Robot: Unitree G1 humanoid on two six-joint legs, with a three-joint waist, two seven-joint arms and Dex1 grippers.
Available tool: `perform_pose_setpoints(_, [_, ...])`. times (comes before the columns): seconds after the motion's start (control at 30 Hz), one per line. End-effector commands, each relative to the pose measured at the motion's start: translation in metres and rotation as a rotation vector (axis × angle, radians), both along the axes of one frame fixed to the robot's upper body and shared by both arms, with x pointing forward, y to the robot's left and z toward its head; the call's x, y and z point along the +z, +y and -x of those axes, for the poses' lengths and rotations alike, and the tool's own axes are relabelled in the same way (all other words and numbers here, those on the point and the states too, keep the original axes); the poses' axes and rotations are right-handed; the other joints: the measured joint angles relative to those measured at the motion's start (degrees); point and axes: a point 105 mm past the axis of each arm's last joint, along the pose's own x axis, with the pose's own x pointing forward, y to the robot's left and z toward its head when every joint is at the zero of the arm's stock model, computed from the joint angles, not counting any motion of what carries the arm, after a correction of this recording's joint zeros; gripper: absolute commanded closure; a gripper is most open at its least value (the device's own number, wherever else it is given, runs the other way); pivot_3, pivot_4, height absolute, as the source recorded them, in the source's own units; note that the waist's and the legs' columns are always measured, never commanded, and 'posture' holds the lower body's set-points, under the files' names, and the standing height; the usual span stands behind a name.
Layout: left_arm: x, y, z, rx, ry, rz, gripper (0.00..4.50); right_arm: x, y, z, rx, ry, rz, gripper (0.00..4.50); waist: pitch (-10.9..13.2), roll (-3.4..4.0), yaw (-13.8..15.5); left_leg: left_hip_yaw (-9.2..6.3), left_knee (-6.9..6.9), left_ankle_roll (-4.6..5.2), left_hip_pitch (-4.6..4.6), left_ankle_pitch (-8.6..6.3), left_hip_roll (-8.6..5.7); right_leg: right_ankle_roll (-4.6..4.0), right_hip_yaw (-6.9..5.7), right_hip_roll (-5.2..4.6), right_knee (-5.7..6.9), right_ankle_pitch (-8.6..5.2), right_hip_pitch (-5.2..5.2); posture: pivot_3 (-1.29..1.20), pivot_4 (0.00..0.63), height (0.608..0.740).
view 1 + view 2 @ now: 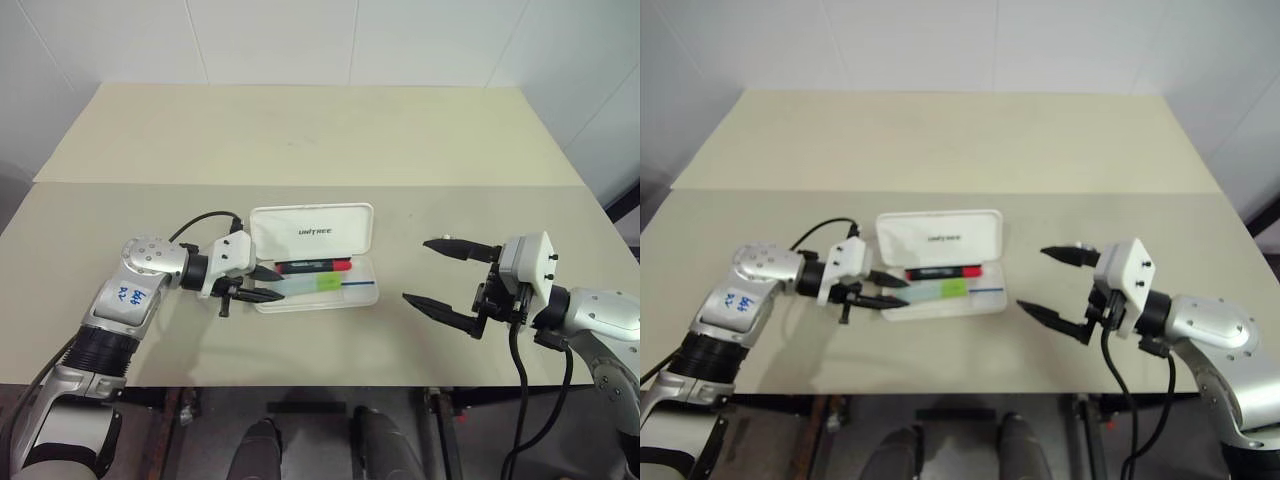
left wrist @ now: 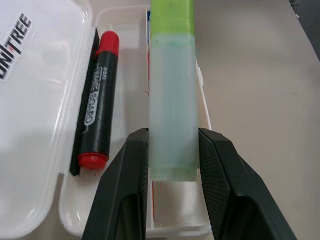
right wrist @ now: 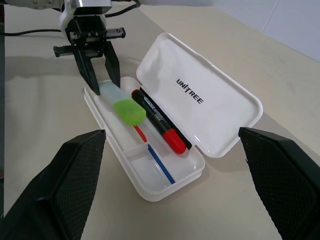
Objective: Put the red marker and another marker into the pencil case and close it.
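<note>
White hard plastic forms the pencil case (image 1: 316, 262), which lies open on the beige table (image 1: 300, 140), its lid (image 3: 200, 95) thrown back flat and showing dark lettering. In the tray, along the hinge side, the red marker (image 2: 97, 102) rests on its side, black barrel with a red cap and red end, just beside the left claw's upper finger and not touched by it. The second marker (image 2: 172, 100), pale blue-green with a bright green end, sits between the two black fingers (image 2: 125, 190) of the left claw (image 1: 262, 283), which are clamped on its pale end; the green end points away from the claw along the tray. In the right wrist view it is tilted, pale end low in the claw and green end raised above the tray. Under it a thin red-and-blue line (image 3: 155, 157) runs along the tray's bottom.

The left claw reaches over the short end of the case from the outside, pointing along its length. The right claw (image 1: 448, 278) hangs over bare table off the other short end of the case, well apart from it, its fingers spread wide with nothing between them, pointing toward the case.
</note>
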Motion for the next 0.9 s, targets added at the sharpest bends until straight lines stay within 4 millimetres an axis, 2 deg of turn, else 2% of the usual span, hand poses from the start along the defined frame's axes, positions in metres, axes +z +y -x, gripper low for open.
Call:
perform_pose_setpoints(0.03, [0.0072, -0.0032, 0.0057, -0.021, -0.023, -0.010, 3.50, 0.0104, 0.0014, 0.0044, 0.003, -0.050, -0.013, 0.00, 0.0, 0.00, 0.0, 0.00, 0.00, 0.00, 0.00, 0.00, 0.00, 0.00, 0.00, 0.00, 0.00, 0.00, 0.00, 0.00, 0.150, 0.740])
perform_pose_setpoints(0.33, [0.0055, -0.0003, 0.0085, -0.012, -0.021, -0.052, 3.50, 0.0110, 0.0032, 0.0042, 0.003, -0.057, -0.022, 0.00, 0.0, 0.00, 0.0, 0.00, 0.00, 0.00, 0.00, 0.00, 0.00, -0.07, 0.03, 0.01, 0.00, -0.04, 0.00, 0.00, 0.150, 0.740])
perform_pose_setpoints(0.9, [0.0050, -0.0014, 0.0008, -0.008, -0.023, -0.071, 3.50, 0.0125, 0.0047, 0.0068, -0.005, -0.067, -0.029, 0.00, 0.0, 0.00, 0.0, 0.00, 0.00, 0.00, 0.00, 0.00, 0.00, -0.08, 0.04, 0.02, -0.01, -0.04, 0.01, 0.00, 0.150, 0.740])
